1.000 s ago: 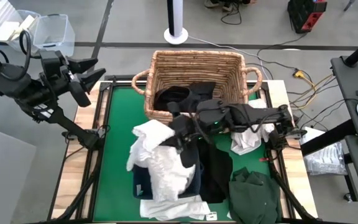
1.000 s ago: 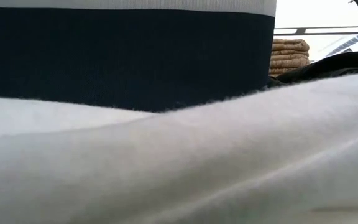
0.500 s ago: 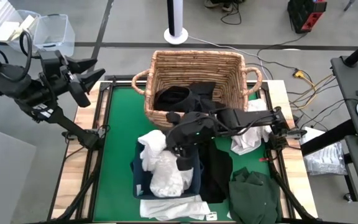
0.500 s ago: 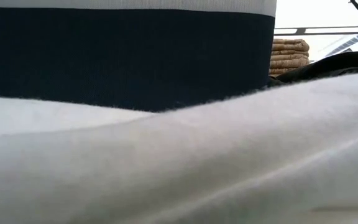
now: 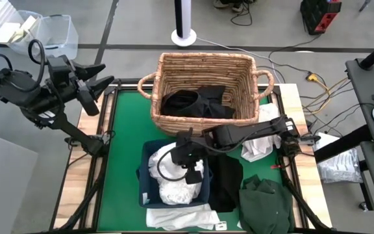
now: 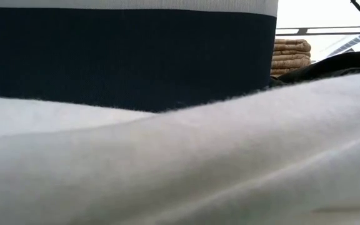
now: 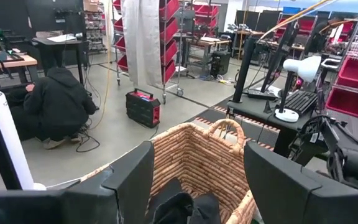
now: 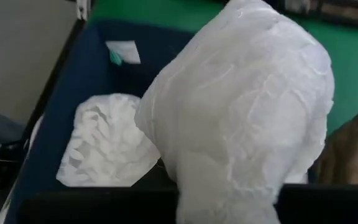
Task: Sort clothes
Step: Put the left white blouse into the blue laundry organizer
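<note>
My right gripper reaches slanting down into the navy bin and is shut on a white garment, which bunches in front of its wrist camera. Another white garment lies on the bin's floor. Black clothes lie in the wicker basket. On the green mat lie a black garment, a dark green one and two more white ones. My left gripper hangs open, high over the table's far left corner. My right gripper holds the white garment, but the bunched cloth covers the fingers, so the part held and the kind of hold do not show. It comes slanting down from the table's right side. The garment hangs slack and crumpled inside the bin's walls.
The wicker basket stands right behind the bin at the far middle. In the low view, white cloth and the bin's navy wall block nearly everything. A clear plastic box sits beyond the far left corner. A person crouches in the room behind.
My right gripper has sunk toward the navy bin and tipped downward, still shut on the white garment. The garment, which spread wide above the bin and over its left rim, has come down bunched inside the bin.
</note>
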Robot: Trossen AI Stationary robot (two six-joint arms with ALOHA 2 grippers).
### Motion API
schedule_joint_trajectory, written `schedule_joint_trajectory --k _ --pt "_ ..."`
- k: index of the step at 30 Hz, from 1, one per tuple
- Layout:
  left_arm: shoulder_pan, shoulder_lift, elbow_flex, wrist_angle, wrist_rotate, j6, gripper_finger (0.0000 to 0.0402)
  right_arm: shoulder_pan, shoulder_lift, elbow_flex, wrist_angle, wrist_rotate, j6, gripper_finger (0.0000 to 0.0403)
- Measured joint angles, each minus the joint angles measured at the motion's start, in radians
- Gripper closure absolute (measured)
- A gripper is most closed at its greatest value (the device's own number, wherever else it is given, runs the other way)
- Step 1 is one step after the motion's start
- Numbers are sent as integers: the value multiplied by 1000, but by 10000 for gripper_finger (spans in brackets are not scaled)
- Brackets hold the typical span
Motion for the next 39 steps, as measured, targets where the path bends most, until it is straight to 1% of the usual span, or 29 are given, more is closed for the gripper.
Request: schedule_joint_trajectory --k 4,11,15,17,19,22,27,30,33,36,39 --pt "0 4 0 -1 0 0 177 -5 1 -57 16 -2 42 384" --pt "0 6 0 -2 0 0 177 -9 1 -138 22 -9 69 384" --pt "0 6 0 -3 -1 0 177 -9 0 -196 25 -18 53 382" --pt "0 6 -4 -5 -1 0 177 -8 0 -229 22 -18 27 374" --pt "0 6 -4 -8 -1 -1 177 -6 0 -263 40 -18 19 359" --pt "0 6 -4 -11 -1 -1 177 -6 0 -292 55 -18 38 326" --pt "0 6 -4 -17 -1 -1 177 -6 0 -288 50 -18 72 251" --pt "0 8 -4 -38 -1 -14 177 -6 1 -237 -6 -18 72 202" --pt "0 9 -4 -67 -13 -37 177 -6 0 -174 -50 -18 71 161" --pt "0 11 -4 -89 -25 -54 177 -6 0 -104 -109 -18 72 133" --pt "0 15 -4 -105 -21 -55 177 -6 0 -37 -165 -18 72 120"
